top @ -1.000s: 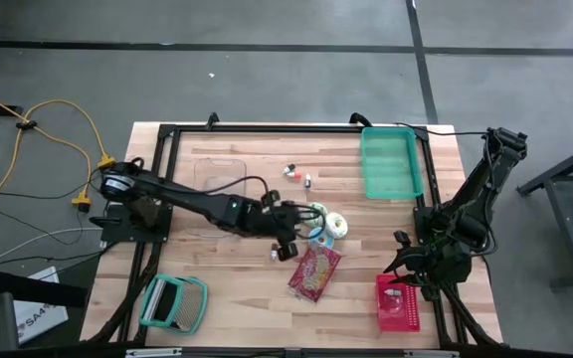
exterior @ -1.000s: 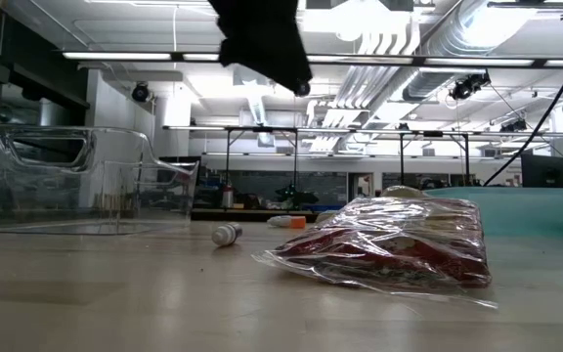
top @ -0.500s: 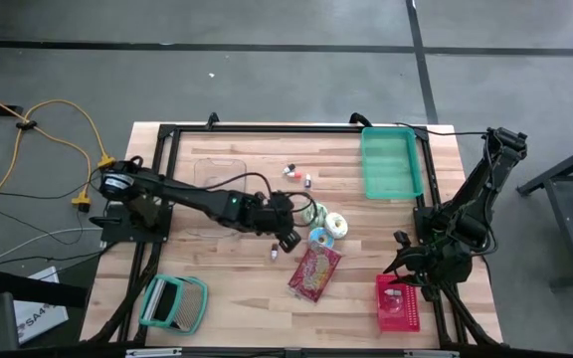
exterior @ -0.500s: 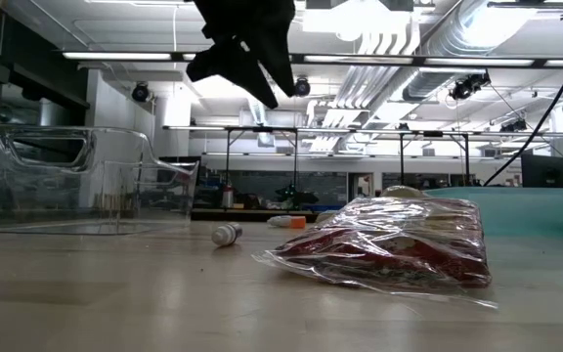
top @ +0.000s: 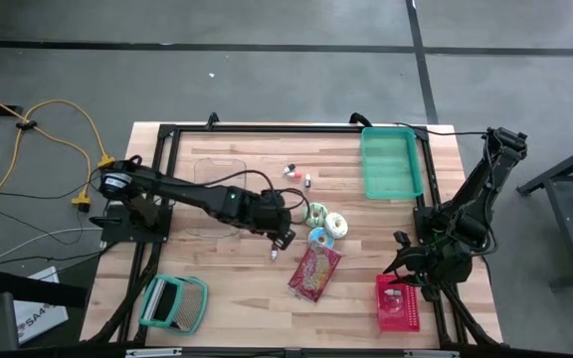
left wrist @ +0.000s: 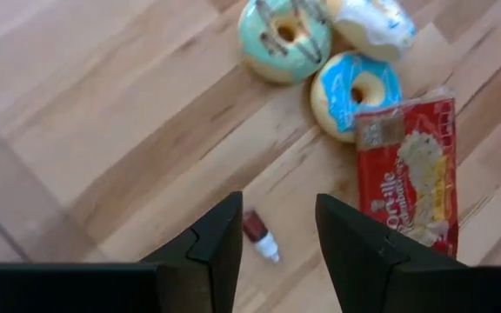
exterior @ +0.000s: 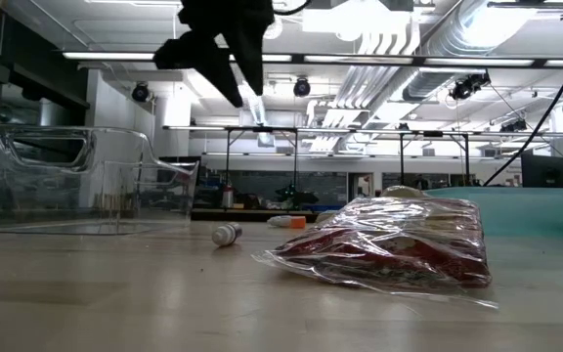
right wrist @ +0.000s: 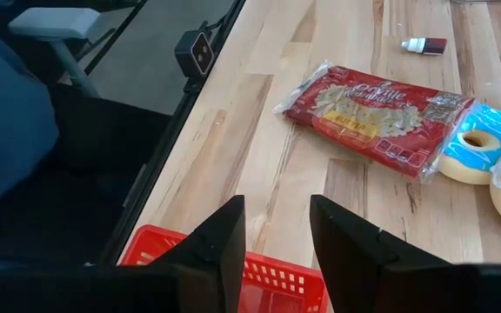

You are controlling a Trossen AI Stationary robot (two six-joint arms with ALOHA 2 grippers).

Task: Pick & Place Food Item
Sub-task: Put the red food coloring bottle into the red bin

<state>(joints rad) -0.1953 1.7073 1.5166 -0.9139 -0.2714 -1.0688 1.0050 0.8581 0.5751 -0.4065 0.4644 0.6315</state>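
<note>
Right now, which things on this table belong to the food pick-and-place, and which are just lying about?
Job:
left gripper, open, empty, above the table
three donuts
popcorn packet
teal tray, likely destination
clear bin

Lying about:
small bottles
red basket, under the waiting right gripper
teal-framed object

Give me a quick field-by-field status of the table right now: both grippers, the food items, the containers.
left gripper: open, empty, hovering over a small dark dropper bottle
right gripper: open, empty, waiting above the red plastic basket
food: three frosted donuts clustered; red popcorn packet lying flat beside them
containers: teal tray, clear plastic bin, both apparently empty
other: teal-framed object at the table's near-left edge
</note>
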